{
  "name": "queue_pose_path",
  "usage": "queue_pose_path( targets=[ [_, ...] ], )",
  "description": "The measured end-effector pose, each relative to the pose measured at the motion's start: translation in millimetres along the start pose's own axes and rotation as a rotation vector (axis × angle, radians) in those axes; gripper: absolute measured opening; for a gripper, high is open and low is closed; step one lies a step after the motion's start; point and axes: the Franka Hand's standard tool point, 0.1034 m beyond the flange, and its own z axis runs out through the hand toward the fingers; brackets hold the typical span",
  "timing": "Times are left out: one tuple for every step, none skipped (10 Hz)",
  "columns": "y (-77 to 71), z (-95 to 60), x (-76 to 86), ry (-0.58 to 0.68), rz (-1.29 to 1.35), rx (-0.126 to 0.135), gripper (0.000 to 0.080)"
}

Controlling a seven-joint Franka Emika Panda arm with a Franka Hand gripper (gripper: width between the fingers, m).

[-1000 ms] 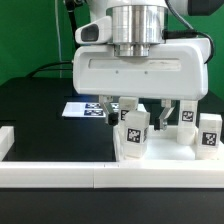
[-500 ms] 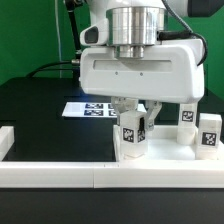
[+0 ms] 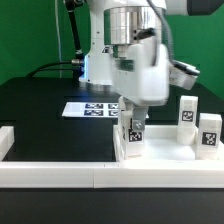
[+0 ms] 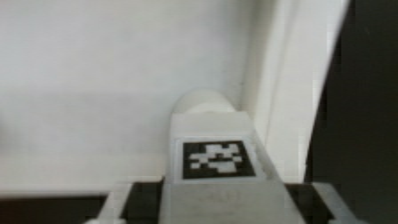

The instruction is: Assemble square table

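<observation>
My gripper [image 3: 132, 120] is turned side-on in the exterior view and is shut on a white tagged leg block [image 3: 133, 137]. The block stands upright at the near corner of the white square table top [image 3: 166, 157]. In the wrist view the same leg block [image 4: 217, 140] fills the space in my gripper [image 4: 217, 204], with one finger [image 4: 128, 203] on each side and the white table top [image 4: 107, 90] beyond it. Two more leg blocks [image 3: 187, 111] [image 3: 209, 133] stand upright on the top toward the exterior view's right.
A long white border rail [image 3: 60, 172] runs along the front, with a short arm [image 3: 5, 138] at the exterior view's left. The marker board [image 3: 88, 108] lies on the black table behind the gripper. The black mat [image 4: 365, 100] shows beside the top.
The hand has turned about an eighth of a turn around its vertical axis, from broadside towards side-on, over the same leg block. The block sits at about the same height. The other two blocks have not moved.
</observation>
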Motion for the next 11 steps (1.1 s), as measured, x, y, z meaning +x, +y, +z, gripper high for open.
queue_pose_path(
  targets=[
    [-0.6,1.9,-4.3,-0.006,0.146,0.01,0.0288],
    [-1.7,2.3,-3.9,-0.011,0.261,0.009,0.0288],
    [-2.4,2.8,-4.5,-0.011,0.382,0.015,0.0288],
    [-2.7,2.4,-4.5,-0.009,0.437,0.016,0.0288],
    [-2.5,2.6,-4.2,-0.009,0.437,0.015,0.0288],
    [-2.5,2.6,-4.1,-0.008,0.381,0.015,0.0288],
    [-2.2,2.3,-3.0,-0.004,0.222,0.012,0.0511],
    [-2.6,2.1,-2.1,-0.001,0.073,0.012,0.0511],
    [-3.5,1.6,0.8,0.003,-0.151,0.012,0.0625],
    [-3.6,1.7,1.5,0.006,-0.264,0.015,0.0642],
    [-3.6,1.7,1.8,0.008,-0.332,0.014,0.0642]
  ],
)
